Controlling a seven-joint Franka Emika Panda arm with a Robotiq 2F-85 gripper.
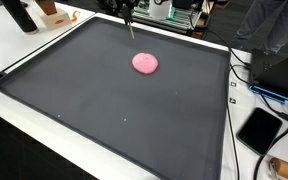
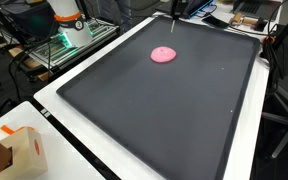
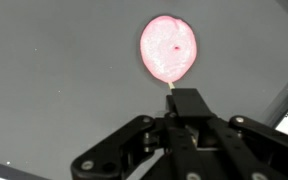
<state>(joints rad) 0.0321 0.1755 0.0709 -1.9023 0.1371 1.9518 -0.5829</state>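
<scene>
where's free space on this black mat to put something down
Most of the black mat is bare: everything between the pink disc and the near edge, plus both sides of the disc. Crowded only near the far edge, where the gripper holds a thin stick.

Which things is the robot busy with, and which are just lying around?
Busy with:
- gripper, shut on a thin stick
- pink blob, nearest the stick's tip
- dark mat under the blob

Lying about:
- black flat device beside the mat
- cardboard box off the mat's corner
- cables along the mat's edge
</scene>
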